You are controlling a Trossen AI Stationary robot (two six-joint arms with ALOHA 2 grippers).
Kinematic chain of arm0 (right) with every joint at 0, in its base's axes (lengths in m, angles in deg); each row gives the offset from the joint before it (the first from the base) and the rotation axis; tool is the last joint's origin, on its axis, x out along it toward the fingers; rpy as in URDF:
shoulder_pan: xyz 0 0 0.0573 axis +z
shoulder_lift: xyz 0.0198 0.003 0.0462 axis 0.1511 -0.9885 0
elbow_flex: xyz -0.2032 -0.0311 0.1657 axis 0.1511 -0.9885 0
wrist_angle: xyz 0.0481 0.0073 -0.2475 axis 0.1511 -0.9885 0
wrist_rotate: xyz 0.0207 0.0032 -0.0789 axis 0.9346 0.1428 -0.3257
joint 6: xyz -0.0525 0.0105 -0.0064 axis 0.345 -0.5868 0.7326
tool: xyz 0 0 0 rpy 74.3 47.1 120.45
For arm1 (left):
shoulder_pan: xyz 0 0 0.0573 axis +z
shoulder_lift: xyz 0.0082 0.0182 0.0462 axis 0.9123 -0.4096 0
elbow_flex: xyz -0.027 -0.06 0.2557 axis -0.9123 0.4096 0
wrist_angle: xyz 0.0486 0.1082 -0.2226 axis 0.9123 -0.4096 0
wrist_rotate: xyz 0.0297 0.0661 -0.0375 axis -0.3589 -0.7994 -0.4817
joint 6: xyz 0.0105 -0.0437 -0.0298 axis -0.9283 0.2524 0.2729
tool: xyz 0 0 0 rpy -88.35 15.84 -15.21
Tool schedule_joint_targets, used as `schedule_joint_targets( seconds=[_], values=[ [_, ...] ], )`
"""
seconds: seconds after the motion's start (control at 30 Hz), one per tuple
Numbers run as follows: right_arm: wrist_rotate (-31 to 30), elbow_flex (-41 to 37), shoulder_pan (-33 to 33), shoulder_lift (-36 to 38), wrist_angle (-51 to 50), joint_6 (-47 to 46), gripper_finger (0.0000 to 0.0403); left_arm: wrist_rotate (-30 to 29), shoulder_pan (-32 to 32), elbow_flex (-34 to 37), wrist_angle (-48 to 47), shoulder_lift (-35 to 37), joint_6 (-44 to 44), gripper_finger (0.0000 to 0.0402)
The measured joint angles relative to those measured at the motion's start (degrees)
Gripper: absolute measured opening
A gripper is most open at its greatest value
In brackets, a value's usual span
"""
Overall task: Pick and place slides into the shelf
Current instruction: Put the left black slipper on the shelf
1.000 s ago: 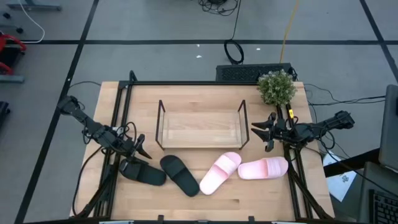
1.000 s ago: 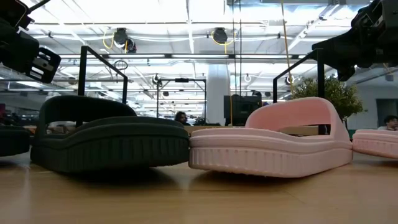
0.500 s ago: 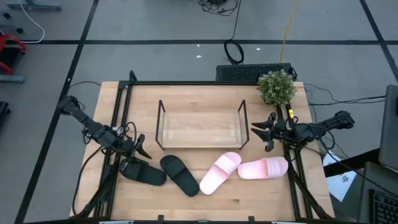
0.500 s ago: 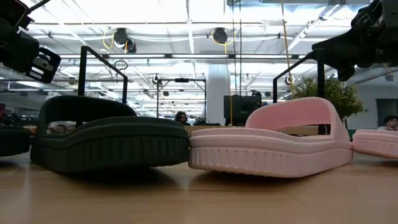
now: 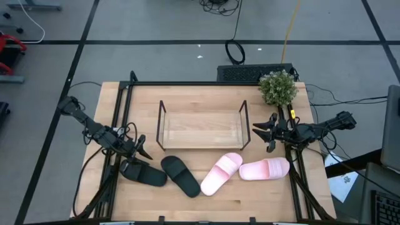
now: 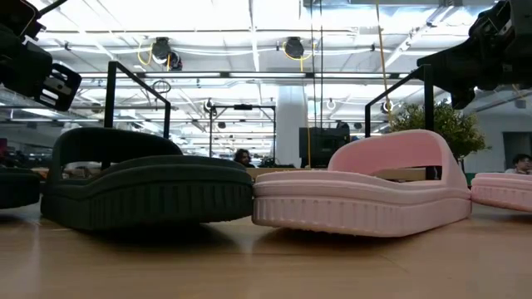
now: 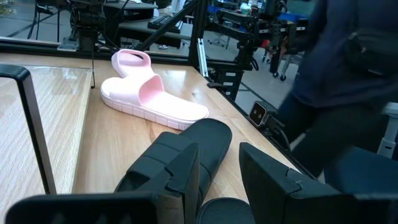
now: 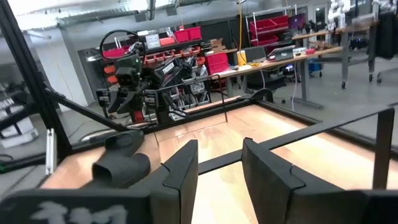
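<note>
Four slides lie sole-down in a row along the table's near side: two black slides (image 5: 145, 174) (image 5: 181, 175) and two pink slides (image 5: 220, 173) (image 5: 265, 169). The shelf (image 5: 200, 130) stands behind them at mid-table, its wooden board bare. My left gripper (image 5: 141, 150) hovers open just beyond the leftmost black slide, and a black slide (image 7: 202, 142) shows past its fingers. My right gripper (image 5: 262, 137) hangs open off the shelf's right end, above and behind the right pink slide, facing the shelf's wire frame (image 8: 323, 134).
A small potted plant (image 5: 278, 87) stands at the table's far right corner. Black frame rails (image 5: 122, 119) run along both table sides. A person in dark clothes (image 7: 348, 93) stands beyond the table in the left wrist view. Bare wood lies in front of the slides.
</note>
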Motion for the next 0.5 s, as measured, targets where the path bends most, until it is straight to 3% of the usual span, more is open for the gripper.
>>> schedule_joint_targets(
  seconds=[0.17,0.5],
  values=[
    [0.01,-0.02,-0.02,0.00,0.09,-12.00,0.0116,-0.10,0.11,-0.01,-0.11,0.00,-0.65,0.0113],
    [-1.24,-0.02,-0.02,-0.11,4.93,-14.45,0.0116,-1.53,0.15,0.00,-0.07,0.00,-17.44,0.0113]
  ],
)
